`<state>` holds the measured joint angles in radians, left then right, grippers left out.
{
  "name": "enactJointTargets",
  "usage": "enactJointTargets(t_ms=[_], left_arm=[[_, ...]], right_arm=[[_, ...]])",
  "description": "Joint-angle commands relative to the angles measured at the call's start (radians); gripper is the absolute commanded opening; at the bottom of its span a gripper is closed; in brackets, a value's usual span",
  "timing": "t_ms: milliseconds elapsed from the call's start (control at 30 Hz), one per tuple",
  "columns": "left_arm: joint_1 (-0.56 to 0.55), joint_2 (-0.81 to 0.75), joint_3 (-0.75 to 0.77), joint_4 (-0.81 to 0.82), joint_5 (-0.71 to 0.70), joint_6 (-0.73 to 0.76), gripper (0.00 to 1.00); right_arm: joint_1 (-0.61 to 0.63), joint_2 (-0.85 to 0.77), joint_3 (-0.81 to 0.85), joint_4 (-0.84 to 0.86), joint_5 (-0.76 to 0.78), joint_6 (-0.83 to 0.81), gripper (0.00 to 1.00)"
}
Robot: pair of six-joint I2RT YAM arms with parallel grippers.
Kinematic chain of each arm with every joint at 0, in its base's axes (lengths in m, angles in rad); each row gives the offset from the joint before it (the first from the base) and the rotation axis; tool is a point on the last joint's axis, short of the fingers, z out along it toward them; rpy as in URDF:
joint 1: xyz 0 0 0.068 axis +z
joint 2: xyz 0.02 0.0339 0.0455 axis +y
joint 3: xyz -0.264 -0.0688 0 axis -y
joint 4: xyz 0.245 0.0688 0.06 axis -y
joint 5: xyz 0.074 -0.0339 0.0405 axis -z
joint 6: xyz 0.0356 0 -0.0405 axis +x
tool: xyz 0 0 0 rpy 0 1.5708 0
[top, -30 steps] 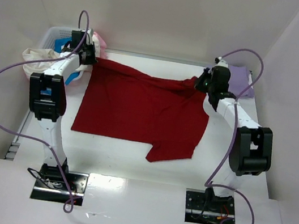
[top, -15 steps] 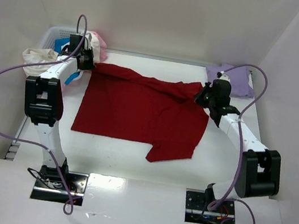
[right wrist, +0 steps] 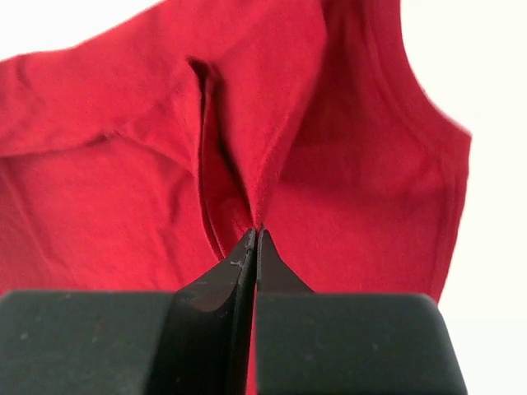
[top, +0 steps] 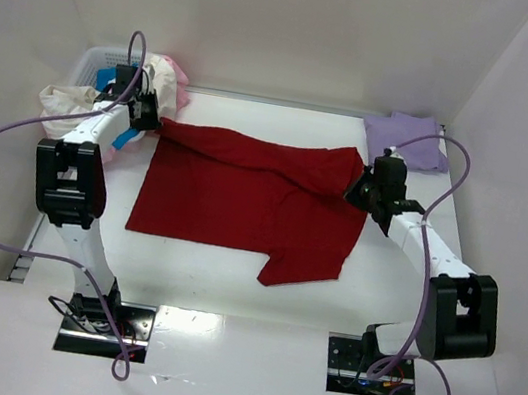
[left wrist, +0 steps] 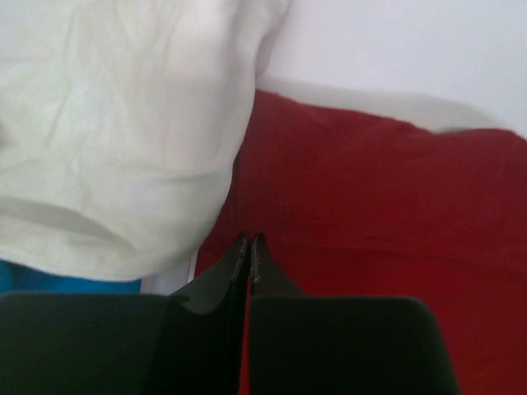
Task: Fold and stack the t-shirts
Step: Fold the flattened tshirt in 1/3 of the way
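Note:
A dark red t-shirt (top: 244, 194) lies spread on the white table, its far edge lifted and stretched between my two grippers. My left gripper (top: 155, 123) is shut on its far left corner; the red cloth (left wrist: 370, 206) fills the left wrist view beside a cream-white shirt (left wrist: 107, 140). My right gripper (top: 354, 190) is shut on the far right corner; the pinched fold (right wrist: 255, 189) runs up from the fingertips in the right wrist view. A folded pale lavender t-shirt (top: 405, 140) lies at the far right corner.
A white lattice basket (top: 99, 63) stands at the far left, with cream-white (top: 67, 102), bright blue (top: 127, 139) and pink (top: 175, 76) shirts hanging over it. White walls enclose the table on three sides.
Both grippers have moved toward me with the shirt's far edge, and the right one also to the right. The far edge is now pulled straighter, and the lavender shirt is uncovered.

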<state>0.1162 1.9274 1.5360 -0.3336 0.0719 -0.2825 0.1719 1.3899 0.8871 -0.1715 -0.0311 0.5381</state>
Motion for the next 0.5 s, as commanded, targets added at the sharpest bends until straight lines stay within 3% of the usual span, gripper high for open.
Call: enactJointTargets(t_ms=[0, 467], left_arm=[[0.005, -0.053, -0.028, -0.018, -0.006, 0.026, 0.00], [0.005, -0.070, -0.099, -0.068, -0.006, 0.036, 0.00]], right_arm=[[-0.005, -0.068, -0.017, -0.046, 0.000, 0.034, 0.00], [-0.005, -0.111, -0.069, -0.117, -0.009, 0.071, 0.00]])
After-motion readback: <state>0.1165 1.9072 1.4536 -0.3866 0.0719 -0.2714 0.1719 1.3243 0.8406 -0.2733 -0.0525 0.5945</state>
